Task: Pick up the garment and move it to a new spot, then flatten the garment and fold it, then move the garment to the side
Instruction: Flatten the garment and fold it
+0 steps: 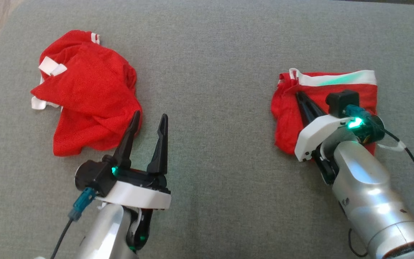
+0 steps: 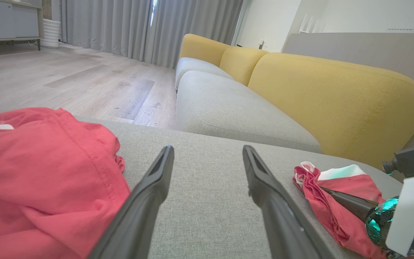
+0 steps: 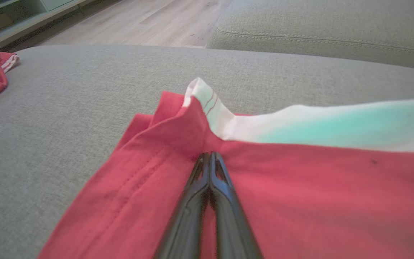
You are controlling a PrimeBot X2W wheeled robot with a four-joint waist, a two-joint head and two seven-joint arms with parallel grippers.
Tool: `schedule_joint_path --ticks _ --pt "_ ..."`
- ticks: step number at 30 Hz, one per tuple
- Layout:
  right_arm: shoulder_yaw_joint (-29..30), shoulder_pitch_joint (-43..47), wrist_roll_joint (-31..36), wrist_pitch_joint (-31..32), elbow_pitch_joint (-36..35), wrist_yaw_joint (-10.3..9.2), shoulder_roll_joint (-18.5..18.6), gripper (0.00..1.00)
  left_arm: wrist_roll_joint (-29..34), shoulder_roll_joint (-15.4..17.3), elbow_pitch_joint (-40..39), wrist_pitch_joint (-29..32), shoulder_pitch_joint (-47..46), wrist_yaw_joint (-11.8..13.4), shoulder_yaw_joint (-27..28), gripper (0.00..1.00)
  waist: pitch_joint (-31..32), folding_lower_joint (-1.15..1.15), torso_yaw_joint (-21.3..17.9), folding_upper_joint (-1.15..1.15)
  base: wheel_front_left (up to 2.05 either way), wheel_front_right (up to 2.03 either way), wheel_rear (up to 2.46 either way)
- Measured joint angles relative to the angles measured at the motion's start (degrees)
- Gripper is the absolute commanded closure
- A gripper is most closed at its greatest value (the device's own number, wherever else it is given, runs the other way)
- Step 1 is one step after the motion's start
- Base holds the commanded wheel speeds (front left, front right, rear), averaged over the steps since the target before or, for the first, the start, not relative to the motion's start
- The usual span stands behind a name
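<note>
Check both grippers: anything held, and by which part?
Left gripper open, empty. Right gripper shut, tips on folded red garment beside its white band; pinch cannot be told.

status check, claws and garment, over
Left claw open, empty, beside crumpled red garment. Right claw shut, tips on folded red garment. Nothing in the way.

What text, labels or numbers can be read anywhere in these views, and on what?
None readable.
Left red garment: plain white trim, no print.
Right red garment: white band, no print.
Left gripper and right gripper: no legible markings.
</note>
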State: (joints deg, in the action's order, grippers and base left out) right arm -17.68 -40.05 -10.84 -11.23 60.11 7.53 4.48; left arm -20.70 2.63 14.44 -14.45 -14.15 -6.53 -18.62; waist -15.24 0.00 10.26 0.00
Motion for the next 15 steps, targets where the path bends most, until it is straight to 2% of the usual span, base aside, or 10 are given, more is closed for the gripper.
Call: schedule_joint_path --ticks 5,9,12,15 --pt "-3.9 -0.7 -4.1 0.3 0.9 0.00 0.0 1.00 0.0 0.0 0.0 0.0 0.0 0.1 0.4 0.00 0.3 0.00 -0.6 0.00 0.00 0.00 0.00" --pt "-4.4 -0.4 -6.1 -1.5 1.3 0.00 -0.3 1.00 0.0 0.0 0.0 0.0 0.0 0.1 0.9 0.00 1.4 0.00 -1.7 0.00 0.00 0.00 0.00" --pt "-2.7 -0.2 -6.9 -2.5 0.2 0.00 -0.3 1.00 0.0 0.0 0.0 0.0 0.1 0.1 1.8 0.00 2.6 0.00 -2.8 0.00 0.00 0.00 0.00" --pt "0.9 0.3 -7.1 -3.0 -4.9 0.00 0.7 1.00 0.2 0.0 0.0 0.0 0.4 0.1 2.3 0.00 4.0 0.00 -4.2 0.00 0.00 0.00 0.00"
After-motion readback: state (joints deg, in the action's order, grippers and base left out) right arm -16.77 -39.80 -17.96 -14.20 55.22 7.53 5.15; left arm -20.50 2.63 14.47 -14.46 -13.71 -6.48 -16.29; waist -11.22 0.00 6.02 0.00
